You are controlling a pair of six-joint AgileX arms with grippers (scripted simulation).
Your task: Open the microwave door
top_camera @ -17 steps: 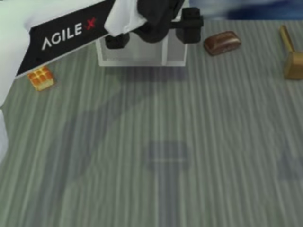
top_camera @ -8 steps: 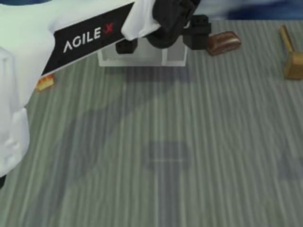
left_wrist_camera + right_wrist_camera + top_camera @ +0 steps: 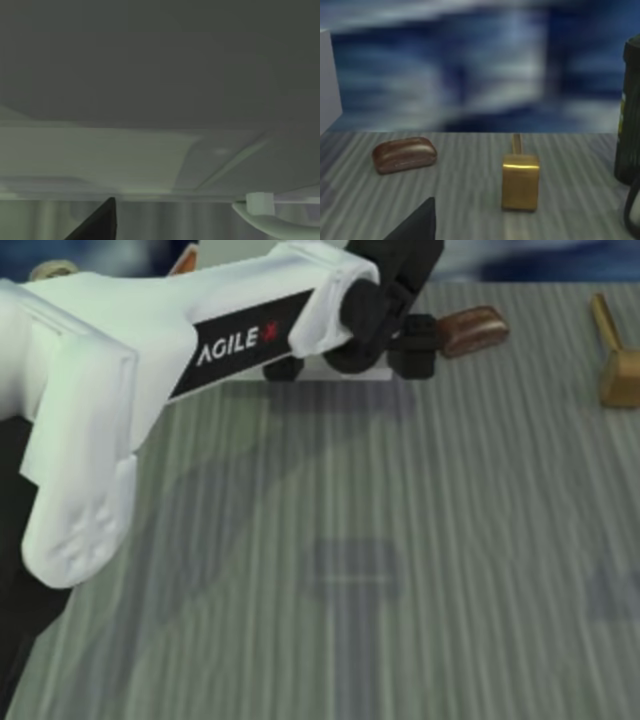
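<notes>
The left gripper (image 3: 350, 365) reached over the microwave (image 3: 345, 375) at the table's far edge, hiding nearly all of it; whether its fingers were parted could not be told. A brown loaf (image 3: 472, 330) lay just right of the microwave.

My left arm (image 3: 90, 390) is white-shelled, with a black panel lettered AGILE X and a black claw (image 3: 350, 352).
</notes>
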